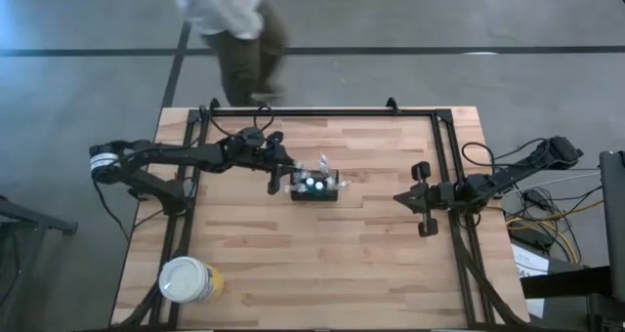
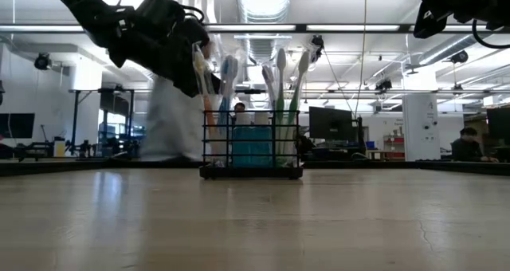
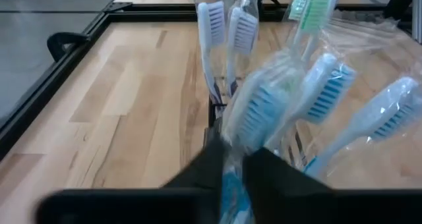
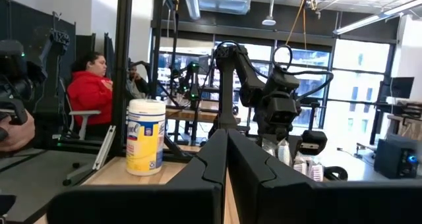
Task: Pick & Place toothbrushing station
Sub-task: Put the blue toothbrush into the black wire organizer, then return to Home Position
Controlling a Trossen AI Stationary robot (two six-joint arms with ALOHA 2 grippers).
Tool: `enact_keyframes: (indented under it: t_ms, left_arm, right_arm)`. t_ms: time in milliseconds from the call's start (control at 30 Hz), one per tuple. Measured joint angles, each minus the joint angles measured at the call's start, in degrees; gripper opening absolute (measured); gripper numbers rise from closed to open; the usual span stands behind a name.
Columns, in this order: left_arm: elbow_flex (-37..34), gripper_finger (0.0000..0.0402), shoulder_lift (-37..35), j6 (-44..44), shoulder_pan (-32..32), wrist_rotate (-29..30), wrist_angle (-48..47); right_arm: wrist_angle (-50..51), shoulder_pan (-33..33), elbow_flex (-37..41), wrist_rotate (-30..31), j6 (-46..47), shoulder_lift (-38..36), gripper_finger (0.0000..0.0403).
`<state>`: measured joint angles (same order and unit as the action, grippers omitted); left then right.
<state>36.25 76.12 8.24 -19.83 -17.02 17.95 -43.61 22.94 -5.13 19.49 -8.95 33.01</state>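
Note:
The toothbrushing station (image 1: 314,187) is a small black wire caddy at the table's middle. It rests on its base and holds several upright wrapped toothbrushes (image 2: 279,104). My left gripper (image 1: 281,180) reaches in from the table's left to the caddy's left end. It is shut on a blue-bristled toothbrush (image 3: 254,112) in clear wrap. My right gripper (image 1: 405,197) waits shut and holds nothing, raised near the table's right edge and well away from the caddy. My left gripper pinches the wrapped toothbrush's handle (image 3: 231,181) between its two fingers, below the bristle head. The fingers come from the table's left, slanting slightly down, and lie across the handle. The brush stands tilted, head up, and its lower part (image 2: 209,135) runs down into the caddy's left end.
A round white-and-yellow canister (image 1: 186,280) stands at the near left corner. A black frame rail (image 1: 322,113) runs along the far and side edges. A person (image 1: 234,29) moves past beyond the far edge. Bare wood lies in front of the caddy.

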Motion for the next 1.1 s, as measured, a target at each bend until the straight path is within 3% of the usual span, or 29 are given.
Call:
enact_keyframes:
  t_ms: [100,500,800,1100]
  left_arm:
    - [0.04,0.0014,0.00,0.91,0.00,0.00,-0.96]
    - [-0.90,0.0004,0.09,1.97,0.00,0.02,-3.10]
    - [-1.05,0.0049,-0.94,1.65,0.00,-0.72,-3.94]
    - [-0.94,0.0128,-5.67,1.17,-0.05,-1.08,-4.07]
  right_arm:
    - [0.00,0.00,0.00,0.00,0.00,0.00,0.0008]
    - [0.02,0.00,0.00,0.00,0.00,0.00,0.0008]
    - [0.06,0.00,0.00,0.00,0.39,0.00,0.0008]
    - [0.13,0.02,0.00,0.00,0.39,0.00,0.0008]
